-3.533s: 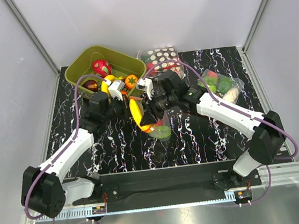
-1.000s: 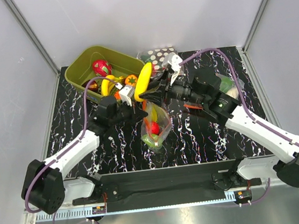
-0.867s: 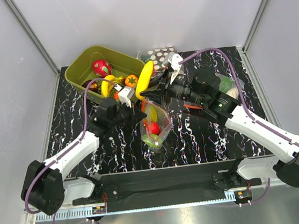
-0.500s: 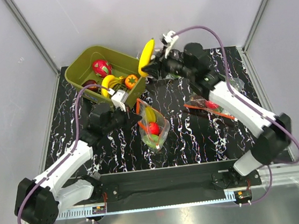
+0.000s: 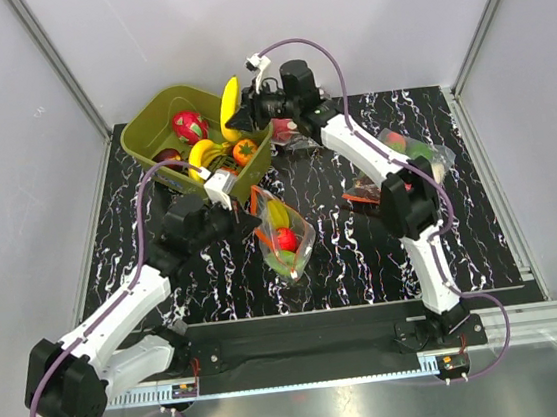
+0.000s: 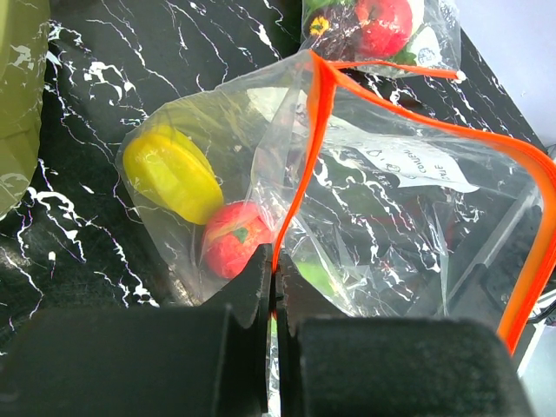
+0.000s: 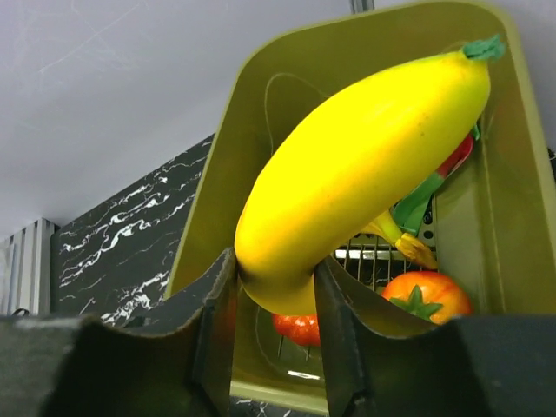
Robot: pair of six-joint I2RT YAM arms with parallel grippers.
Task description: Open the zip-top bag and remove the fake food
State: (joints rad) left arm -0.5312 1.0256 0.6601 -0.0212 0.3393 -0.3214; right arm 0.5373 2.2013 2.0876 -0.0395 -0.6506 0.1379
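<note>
1. Position of the zip-top bag (image 5: 283,230): I see it near the middle of the table (image 5: 463,238), just in front of the green bin (image 5: 144,133). Its mouth is open, and the orange-red zip strip (image 6: 417,122) is spread into a wide loop.
2. Fake food inside the bag: a yellow piece (image 6: 171,174) and a red round fruit (image 6: 234,248) lie touching each other. A green piece (image 5: 282,260) lies below them, partly hidden by the crinkled plastic.
3. Left fingers (image 6: 272,304): closed flat together, pinching one side of the zip strip. That lip is raised above the table while the body of the bag hangs from it toward the table.
4. Right fingers (image 5: 239,124): clamped on the lower end of a yellow banana (image 7: 365,165). The banana is tilted with its green stem tip uppermost and hangs over the far right part of the bin. I cannot tell whether it touches the rim.
5. Bin contents: a red-pink dragon fruit (image 5: 189,125), a second banana (image 5: 204,155) and an orange fruit (image 5: 244,151), all lying close together.
6. Other items on the table: a clear bag with a red strip (image 5: 368,194) lies right of centre, beside the right arm. It holds green and red vegetables (image 5: 415,150) and lies well apart from the open bag.
</note>
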